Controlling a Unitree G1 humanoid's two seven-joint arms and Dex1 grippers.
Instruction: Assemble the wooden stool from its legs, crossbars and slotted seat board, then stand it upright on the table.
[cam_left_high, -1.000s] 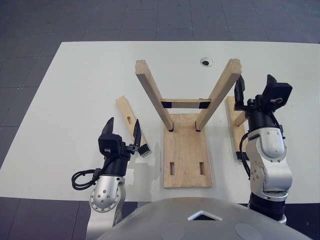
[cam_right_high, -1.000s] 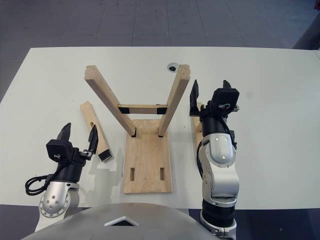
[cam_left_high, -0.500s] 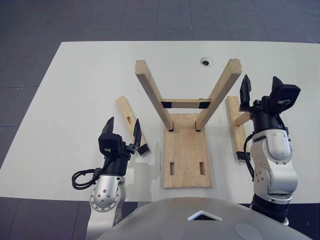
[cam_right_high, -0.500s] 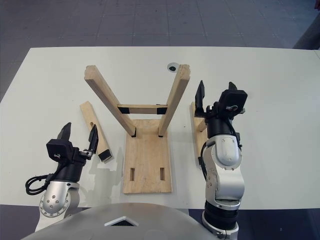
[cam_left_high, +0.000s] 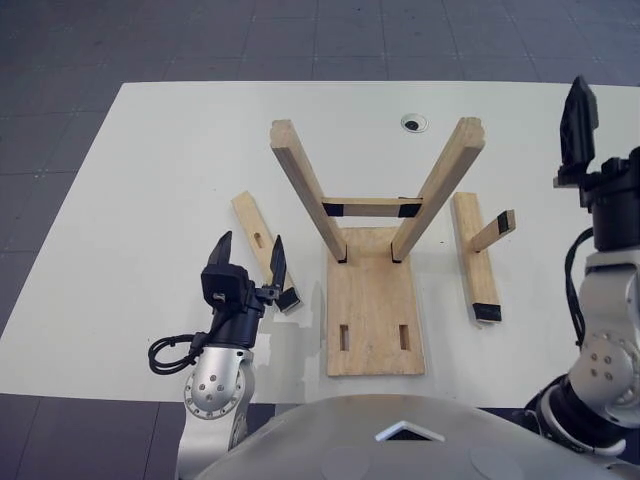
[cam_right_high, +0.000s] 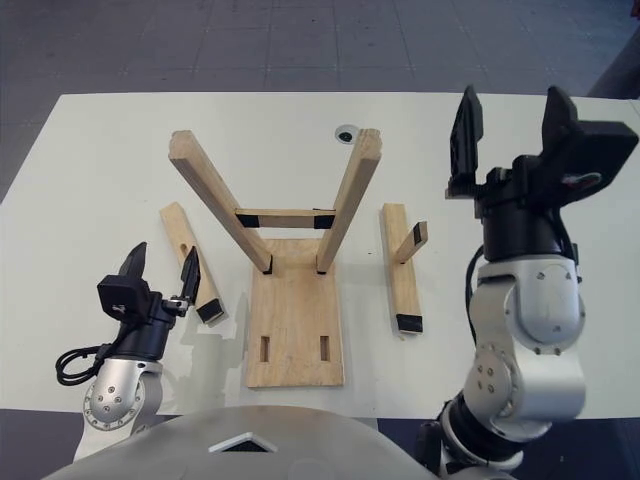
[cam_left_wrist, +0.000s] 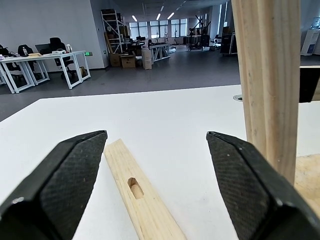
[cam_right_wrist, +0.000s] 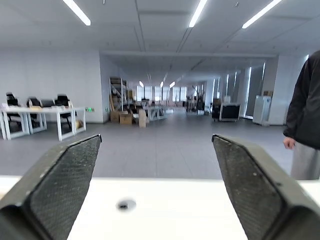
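The slotted seat board (cam_left_high: 374, 305) lies flat mid-table. Two legs (cam_left_high: 305, 185) (cam_left_high: 440, 185) stand in its far slots, splayed apart and joined by a crossbar (cam_left_high: 371, 208). The two near slots (cam_left_high: 344, 337) are open. A loose leg (cam_left_high: 262, 250) lies flat to the left, seen up close in the left wrist view (cam_left_wrist: 140, 200). My left gripper (cam_left_high: 250, 258) hovers open over its near end, nothing held. Another loose leg (cam_left_high: 474, 260) with a short crossbar stub (cam_left_high: 494, 230) lies to the right. My right gripper (cam_right_high: 512, 135) is raised high at the right, open and holding nothing.
The white table (cam_left_high: 150, 180) has a small cable hole (cam_left_high: 412, 123) near its far edge, behind the standing legs. Bare surface stretches far left and far right. The near table edge runs just in front of the seat board.
My right gripper has risen and swung right, away from the right loose leg, which now lies uncovered. The left gripper has barely moved.
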